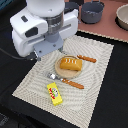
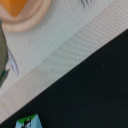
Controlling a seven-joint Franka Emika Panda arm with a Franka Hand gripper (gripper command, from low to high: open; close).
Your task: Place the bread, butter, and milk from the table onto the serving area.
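Observation:
The bread (image 1: pixel 70 64), a golden-orange ridged loaf, lies on the round tan plate (image 1: pixel 59 71) at the centre of the striped placemat (image 1: pixel 95 75). The butter (image 1: pixel 54 93), a yellow packet with a red mark, lies on the placemat's near part. In the wrist view, a corner of the milk (image 2: pixel 27 122), light blue with green marks, shows on the black table just off the placemat's edge (image 2: pixel 60 65). The bread (image 2: pixel 15 6) and plate (image 2: pixel 30 20) show there too. The arm's white body hides the milk in the exterior view. My gripper (image 1: pixel 37 55) is mostly hidden below the wrist, so its jaws are unclear.
An orange-handled fork (image 1: pixel 65 81) and knife (image 1: pixel 86 58) lie beside the plate. A brown board (image 1: pixel 107 27) with grey pots (image 1: pixel 92 11) stands at the back, with a pale bowl (image 1: pixel 122 16) at the exterior view's right. The black table (image 1: pixel 107 100) surrounds the placemat.

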